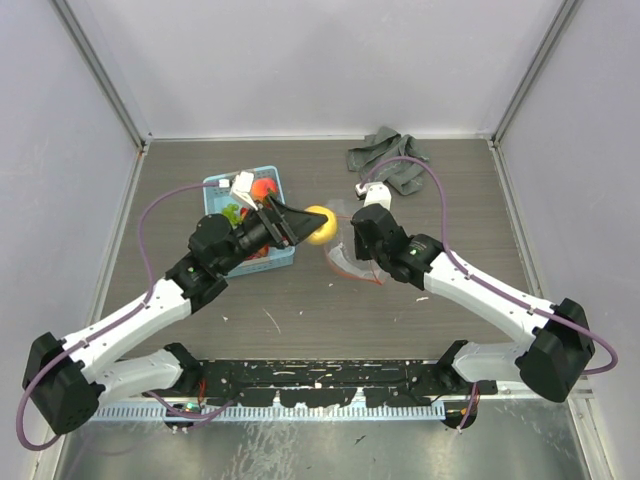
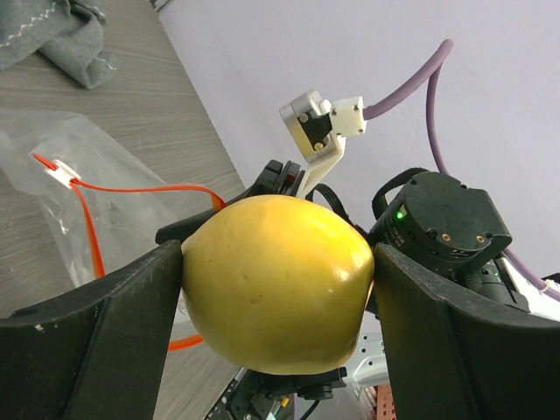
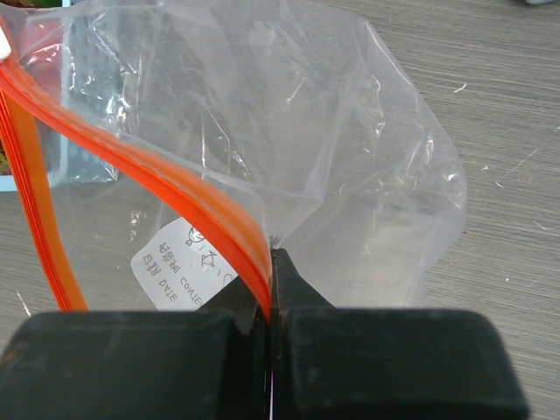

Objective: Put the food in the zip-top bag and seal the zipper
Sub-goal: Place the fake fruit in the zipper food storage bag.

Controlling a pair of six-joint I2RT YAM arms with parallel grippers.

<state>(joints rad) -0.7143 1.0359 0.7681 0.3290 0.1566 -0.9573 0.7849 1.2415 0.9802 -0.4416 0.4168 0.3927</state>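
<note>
Over the surface (image 1: 300, 300), left gripper (image 1: 304, 225), wide, clasped lemon (image 2: 278, 280) (loading step); right gripper (image 3: 271, 262) pinched zipper (image 3: 175, 188); next needed aiming into bag (image 3: 350, 149).

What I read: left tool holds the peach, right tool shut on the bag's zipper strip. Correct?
No. The left tool holds the yellow lemon, not the peach; the left wrist view shows it. The right tool is shut on the bag's zipper strip, as you said.

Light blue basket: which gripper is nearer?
Left gripper: holds the lemon just past the basket's right rim. Right gripper sits farther right, shut on the zipper.
</note>
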